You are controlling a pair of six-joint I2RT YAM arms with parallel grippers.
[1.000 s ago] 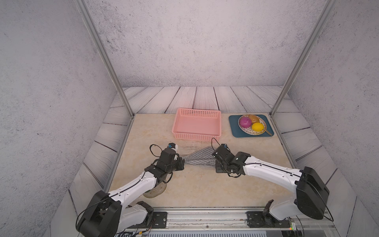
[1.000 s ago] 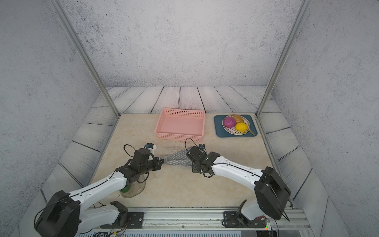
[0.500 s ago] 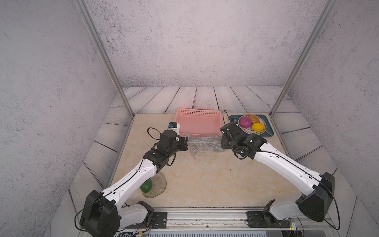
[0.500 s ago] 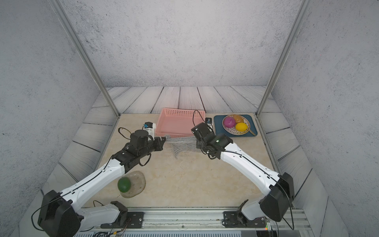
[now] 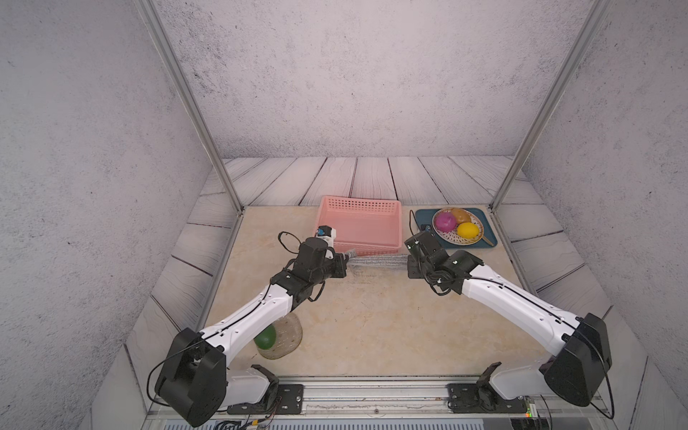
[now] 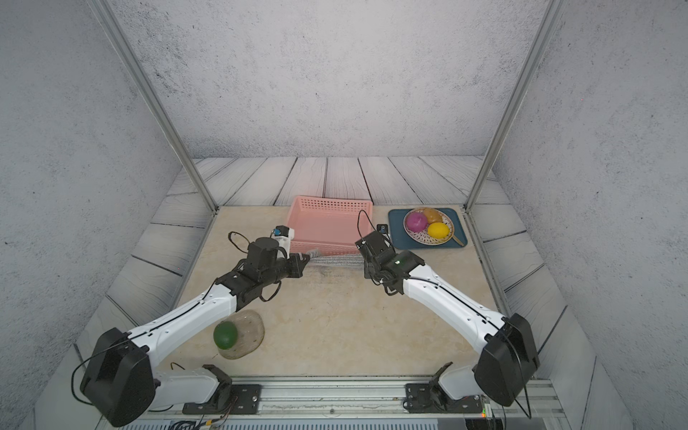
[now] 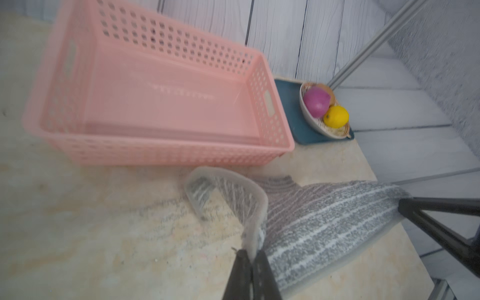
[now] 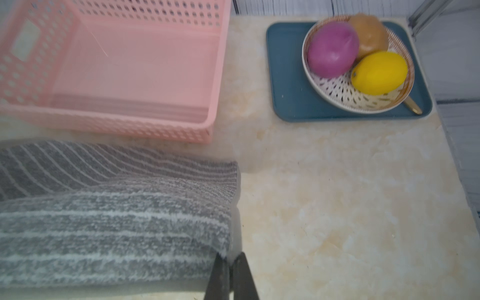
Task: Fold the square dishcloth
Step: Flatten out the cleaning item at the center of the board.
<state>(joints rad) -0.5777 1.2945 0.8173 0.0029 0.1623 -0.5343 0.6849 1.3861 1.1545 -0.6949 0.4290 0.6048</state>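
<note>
The square dishcloth (image 5: 376,260) (image 6: 335,260), grey with thin white stripes, hangs stretched between my two grippers just in front of the pink basket (image 5: 359,227) (image 6: 327,227). My left gripper (image 5: 348,257) (image 7: 251,253) is shut on the cloth's left corner. At the other end, the right gripper (image 5: 406,260) (image 8: 230,257) is shut on its right corner. In the right wrist view the dishcloth (image 8: 111,220) curves over itself, its far edge lying near the basket wall (image 8: 117,127). The left wrist view shows the dishcloth (image 7: 324,228) running off to the right arm.
A blue tray (image 5: 424,219) (image 6: 398,238) at the back right carries a bowl (image 5: 457,226) (image 6: 429,225) of fruit. A straw-coloured round mat (image 5: 284,335) (image 6: 247,333) with a green ball (image 5: 265,337) (image 6: 225,334) on it lies at the front left, partly under my left arm.
Both grippers have carried the dishcloth from mid-table back toward the pink basket and lifted it higher. The mat and green ball have come out from under the left arm.
</note>
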